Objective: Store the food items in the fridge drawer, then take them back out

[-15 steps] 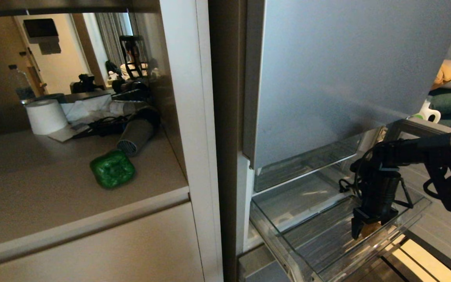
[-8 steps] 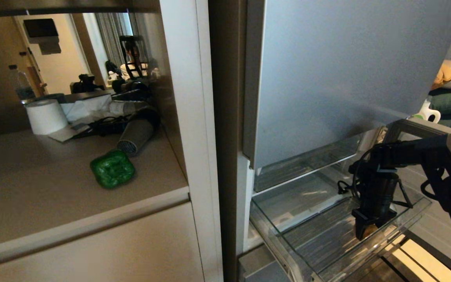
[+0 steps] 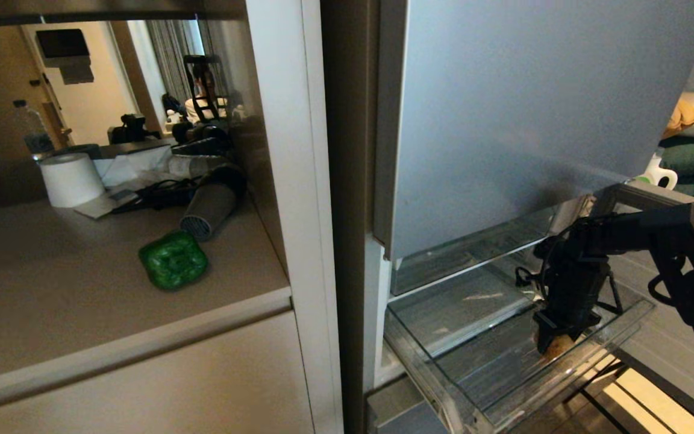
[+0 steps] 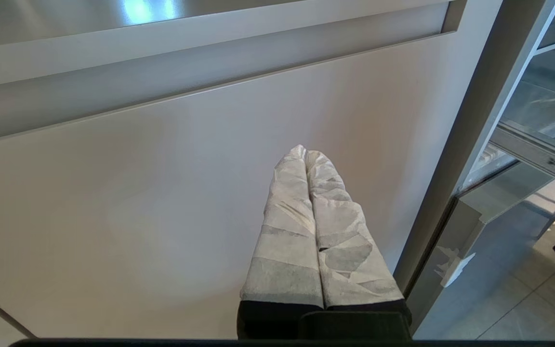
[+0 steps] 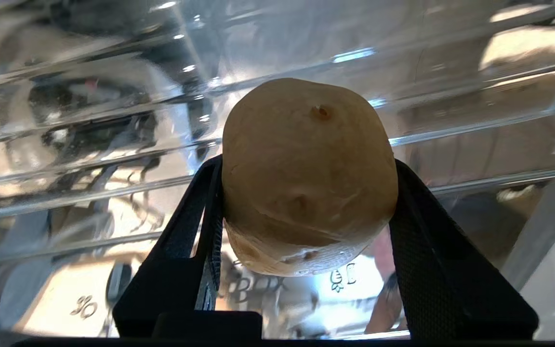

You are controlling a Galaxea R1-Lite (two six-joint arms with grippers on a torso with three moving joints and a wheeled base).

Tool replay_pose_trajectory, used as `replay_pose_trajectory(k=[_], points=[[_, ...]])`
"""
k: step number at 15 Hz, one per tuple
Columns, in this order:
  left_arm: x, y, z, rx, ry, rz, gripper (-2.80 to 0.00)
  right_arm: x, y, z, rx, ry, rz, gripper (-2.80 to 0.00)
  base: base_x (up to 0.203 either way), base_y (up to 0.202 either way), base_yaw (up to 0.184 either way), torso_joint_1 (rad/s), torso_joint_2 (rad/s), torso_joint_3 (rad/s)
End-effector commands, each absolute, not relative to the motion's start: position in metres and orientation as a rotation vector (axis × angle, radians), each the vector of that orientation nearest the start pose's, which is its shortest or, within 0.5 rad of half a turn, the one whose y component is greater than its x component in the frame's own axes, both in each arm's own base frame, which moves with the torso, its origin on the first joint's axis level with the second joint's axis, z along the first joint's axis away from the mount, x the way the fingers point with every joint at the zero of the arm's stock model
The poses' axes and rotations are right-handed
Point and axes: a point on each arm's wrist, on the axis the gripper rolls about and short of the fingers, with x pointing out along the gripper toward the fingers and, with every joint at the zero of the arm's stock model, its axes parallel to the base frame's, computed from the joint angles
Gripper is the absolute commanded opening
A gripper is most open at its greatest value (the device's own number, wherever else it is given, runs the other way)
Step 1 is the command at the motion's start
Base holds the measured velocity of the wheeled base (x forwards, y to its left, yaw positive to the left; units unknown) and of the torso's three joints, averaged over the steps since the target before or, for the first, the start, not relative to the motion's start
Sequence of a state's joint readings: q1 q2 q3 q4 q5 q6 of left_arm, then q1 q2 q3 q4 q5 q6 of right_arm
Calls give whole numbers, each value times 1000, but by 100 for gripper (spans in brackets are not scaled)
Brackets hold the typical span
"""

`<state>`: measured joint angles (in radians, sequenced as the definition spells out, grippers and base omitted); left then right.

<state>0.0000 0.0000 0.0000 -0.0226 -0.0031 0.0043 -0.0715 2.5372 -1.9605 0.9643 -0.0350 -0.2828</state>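
Pinching the potato point(image 5: 309, 176) across its middle, the right pincer point(image 3: 555, 343) hangs inside the drawer point(image 3: 594, 355). Firm, rounded and smooth, it probably slips unless gripped at its widest girth.

Dim indoor light, glaring drawer point(image 5: 113, 159) plastic

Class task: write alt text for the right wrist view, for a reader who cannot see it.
A tan potato sits gripped between the two black fingers of the right claw. Behind it lies the clear ribbed drawer.
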Motion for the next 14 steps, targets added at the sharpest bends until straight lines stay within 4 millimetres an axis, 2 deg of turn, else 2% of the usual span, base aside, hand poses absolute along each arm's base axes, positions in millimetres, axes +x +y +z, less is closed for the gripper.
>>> replay_pose_trajectory(k=[1,4,9,14], points=[[-22,0,75,5,-11,-3,-280,437,-32,42,-200,1519,133,-280,0,0,0,0,0,0],[-22,0,75,5,-11,-3,-280,437,-32,54,-203,1477,128,-280,0,0,0,0,0,0],[-22,0,75,5,-11,-3,-280,424,-31,76,-217,1470,131,-280,0,0,0,0,0,0],[-22,0,75,5,-11,-3,-280,413,-30,74,-208,1511,137,-280,0,0,0,0,0,0]])
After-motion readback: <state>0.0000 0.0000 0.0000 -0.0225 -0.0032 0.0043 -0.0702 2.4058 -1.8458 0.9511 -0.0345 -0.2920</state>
